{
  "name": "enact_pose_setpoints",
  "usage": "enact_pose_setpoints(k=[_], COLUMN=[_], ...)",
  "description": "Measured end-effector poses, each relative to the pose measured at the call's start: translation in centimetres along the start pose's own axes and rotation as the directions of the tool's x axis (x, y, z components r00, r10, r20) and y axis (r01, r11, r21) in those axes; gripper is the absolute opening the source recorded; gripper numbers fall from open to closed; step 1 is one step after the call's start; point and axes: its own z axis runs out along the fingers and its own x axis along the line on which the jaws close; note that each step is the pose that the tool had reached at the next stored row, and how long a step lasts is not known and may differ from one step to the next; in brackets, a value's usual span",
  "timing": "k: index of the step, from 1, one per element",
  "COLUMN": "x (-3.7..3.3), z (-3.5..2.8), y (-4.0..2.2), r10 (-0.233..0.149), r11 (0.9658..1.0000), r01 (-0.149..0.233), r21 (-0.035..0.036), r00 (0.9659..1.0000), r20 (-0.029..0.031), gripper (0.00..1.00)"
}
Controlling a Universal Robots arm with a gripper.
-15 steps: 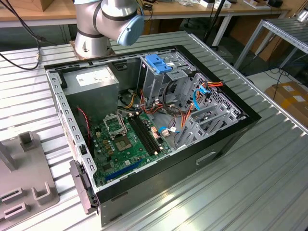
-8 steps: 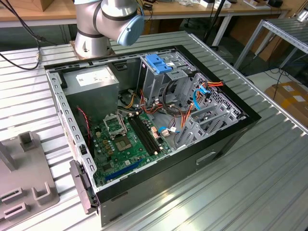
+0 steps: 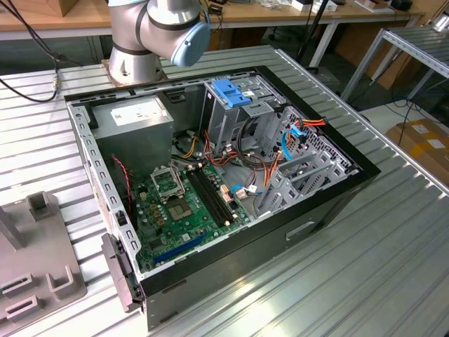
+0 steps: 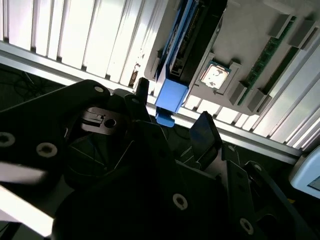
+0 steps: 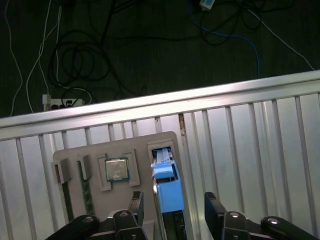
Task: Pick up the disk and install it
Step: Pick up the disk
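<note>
Between the tips of my black gripper (image 5: pixel 173 200) stands the disk (image 5: pixel 164 172), a flat black hard drive edged by a blue plastic bracket, up on its edge. My jaws are spread, one on each side of the blue bracket. Both wrist views show a gap at either side, so I am pinching nothing. The first wrist view looks along the drive's thin edge and gives mostly its blue end piece. The second wrist view, from the side of my gripper (image 4: pixel 172 104), adds the black body of the disk (image 4: pixel 200 30) running away from my fingers (image 4: pixel 204 132).

Just past my jaws, the disk sits in a slot of a grey plastic holder tray (image 5: pixel 75 155). Beside the disk on that tray lies a square silver processor chip (image 5: pixel 116 169). On the chip's far side from the disk, a green memory stick (image 5: pixel 86 192) sits in its own slot. The second wrist view also shows the tray (image 4: pixel 235 30), chip (image 4: pixel 216 75) and stick (image 4: pixel 270 52).

Under the tray is the ribbed aluminium table (image 5: pixel 250 140), and past its edge the first wrist view gives a dark floor with loose black cables (image 5: pixel 75 60).

The exterior view gives the arm's grey base (image 3: pixel 140 42). On the table (image 3: pixel 393 267) it shows an open black computer case (image 3: pixel 365 172) with a green motherboard (image 3: pixel 182 203), a grey power-supply box (image 3: pixel 137 116) and a metal drive cage with a blue handle (image 3: pixel 230 91).
</note>
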Motion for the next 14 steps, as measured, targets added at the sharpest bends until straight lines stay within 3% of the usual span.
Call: enact_pose_setpoints(k=[5,8,14], x=[-0.01,-0.02,-0.02], z=[0.49,0.62,0.83], y=[0.00,0.00,-0.01], r10=[-0.022,-0.054,-0.142], r11=[0.9998,0.9985,0.9898], r01=[0.022,0.054,0.142], r21=[0.0003,0.0011,0.0031], r00=[0.9998,0.9985,0.9898], r20=[0.0000,0.0003,0.0009], gripper=[0.60,0.60,0.60])
